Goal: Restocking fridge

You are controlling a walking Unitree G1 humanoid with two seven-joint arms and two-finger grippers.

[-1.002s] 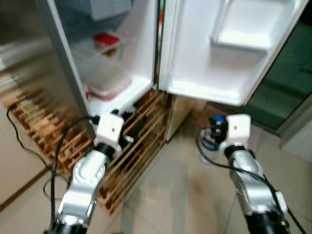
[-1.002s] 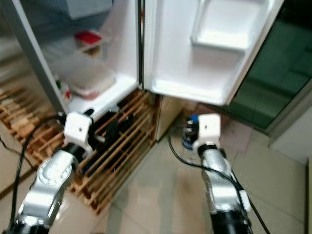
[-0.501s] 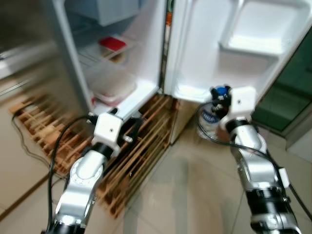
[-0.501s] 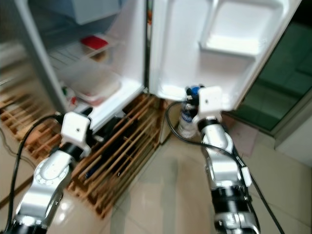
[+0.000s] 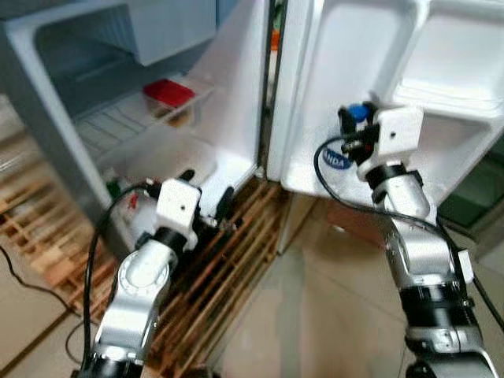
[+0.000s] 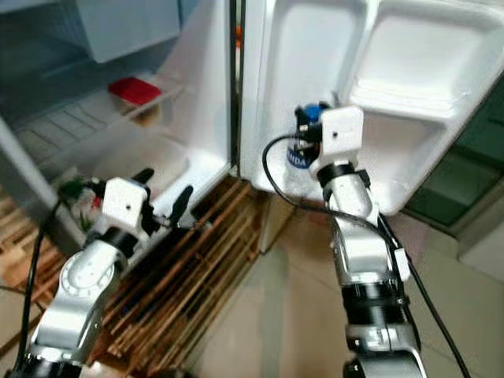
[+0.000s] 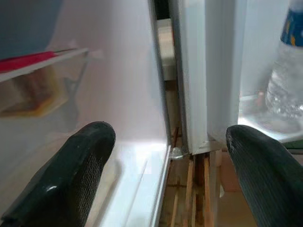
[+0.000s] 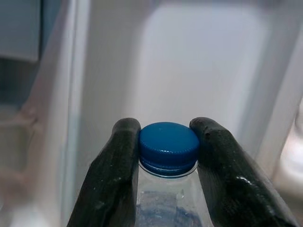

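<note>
Bottle: you have a clear plastic water bottle (image 8: 165, 198) with a blue cap (image 8: 168, 145) and a blue label.
Pose: upright, cap on top.
Hold: your right gripper (image 8: 166, 156) pinches it at the cap, one black finger on each side.
Place: at the lower door shelf (image 5: 315, 169) of the open fridge door (image 6: 315, 71), near the hinge side.

silver arms, white wrist blocks, black cables
</note>
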